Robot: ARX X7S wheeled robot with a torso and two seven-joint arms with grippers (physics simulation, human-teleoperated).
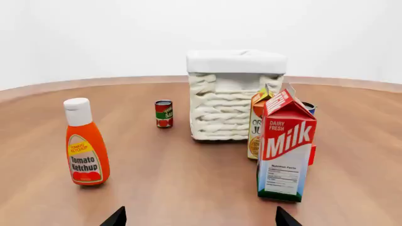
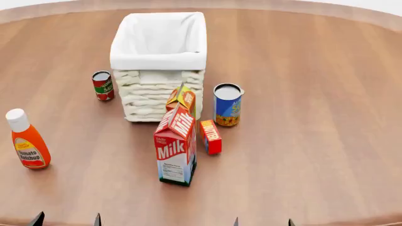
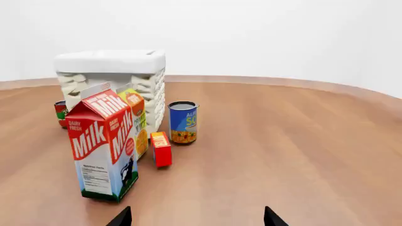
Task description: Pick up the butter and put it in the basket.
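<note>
The butter [image 2: 210, 136] is a small red box with a yellow-orange end, lying on the wooden table just right of the milk carton [image 2: 176, 150]. The right wrist view shows the butter [image 3: 161, 149] clearly; in the left wrist view the milk carton [image 1: 286, 146] hides nearly all of it. The basket [image 2: 157, 96], cream wicker with a white liner, stands behind these, its inside bare. My left gripper [image 2: 67, 220] and right gripper [image 2: 263, 222] hang at the near table edge, both open with nothing between their fingers, well short of the butter.
An orange juice carton [image 2: 182, 100] stands between the milk and the basket. A blue can [image 2: 227, 104] is right of the basket and a small red can [image 2: 103, 85] is left of it. A ketchup bottle [image 2: 28, 141] stands far left.
</note>
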